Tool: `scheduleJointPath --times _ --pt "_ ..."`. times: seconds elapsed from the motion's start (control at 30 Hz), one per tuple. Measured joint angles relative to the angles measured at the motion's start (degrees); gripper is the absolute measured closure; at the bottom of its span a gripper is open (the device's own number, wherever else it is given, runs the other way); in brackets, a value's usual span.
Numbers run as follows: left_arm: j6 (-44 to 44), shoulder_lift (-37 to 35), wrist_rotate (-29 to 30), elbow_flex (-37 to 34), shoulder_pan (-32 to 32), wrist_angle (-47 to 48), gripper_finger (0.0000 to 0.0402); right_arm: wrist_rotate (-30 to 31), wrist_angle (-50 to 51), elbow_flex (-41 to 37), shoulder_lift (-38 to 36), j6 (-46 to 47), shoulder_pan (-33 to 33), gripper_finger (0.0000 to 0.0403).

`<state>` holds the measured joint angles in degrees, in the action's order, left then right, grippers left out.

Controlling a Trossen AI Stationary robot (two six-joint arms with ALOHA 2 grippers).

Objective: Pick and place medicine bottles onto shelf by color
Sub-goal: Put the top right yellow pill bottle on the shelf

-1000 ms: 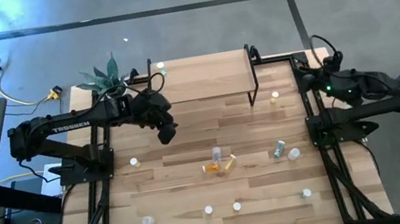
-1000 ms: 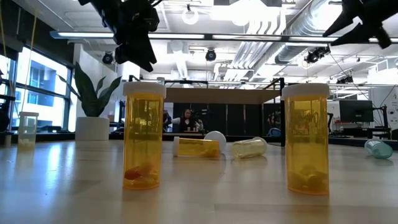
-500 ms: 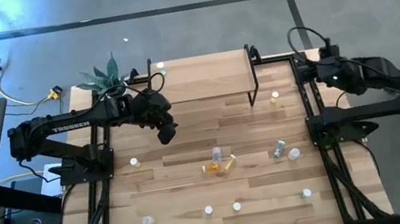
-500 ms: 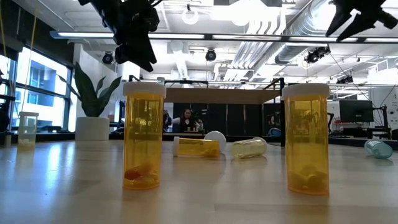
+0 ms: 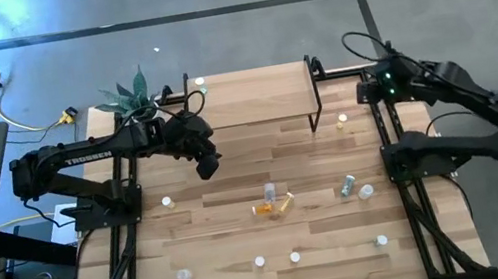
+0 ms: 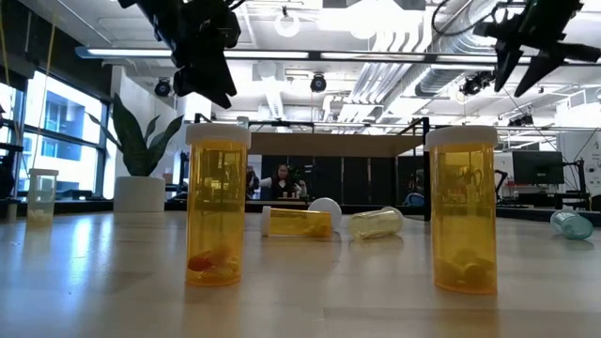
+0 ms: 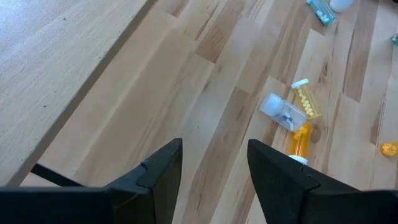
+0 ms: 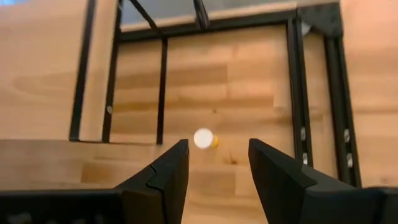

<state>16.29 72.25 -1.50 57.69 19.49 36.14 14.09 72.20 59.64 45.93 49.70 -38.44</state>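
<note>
Left claw (image 5: 206,166) hung spread and empty above the surface (image 5: 235,177). Right claw (image 8: 214,163), also spread and empty, hovered near the shelf (image 5: 252,98), over one yellow bottle (image 5: 342,122).

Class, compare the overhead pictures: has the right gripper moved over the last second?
Yes. The right gripper has tilted downward and lowered a little, staying over the table's right edge. Its fingers are open and empty.
</note>
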Motion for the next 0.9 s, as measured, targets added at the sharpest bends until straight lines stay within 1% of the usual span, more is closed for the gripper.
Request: scheduleJointPath --times 0.1,0.27,0.53,0.7,0.9 --pt "0.00 0.00 0.00 0.00 0.00 0.00 0.0231 -5.19 -0.02 0.00 2.67 -3.49 -4.95 0.0245" --pt "-0.01 0.00 0.00 0.00 0.00 0.00 0.0231 -9.47 -0.16 0.00 8.43 -9.19 -12.60 0.0245" --pt "0.00 0.00 0.00 0.00 0.00 0.00 0.0231 -19.55 -2.67 0.00 16.97 -17.23 -23.30 0.0245" --pt "0.00 0.00 0.00 0.00 0.00 0.00 0.0231 -23.27 -3.25 0.00 22.06 -19.06 -26.37 0.0245" --pt "0.00 0.00 0.00 0.00 0.00 0.00 0.0231 -23.65 -3.27 -0.02 26.46 -18.43 -26.45 0.0245"
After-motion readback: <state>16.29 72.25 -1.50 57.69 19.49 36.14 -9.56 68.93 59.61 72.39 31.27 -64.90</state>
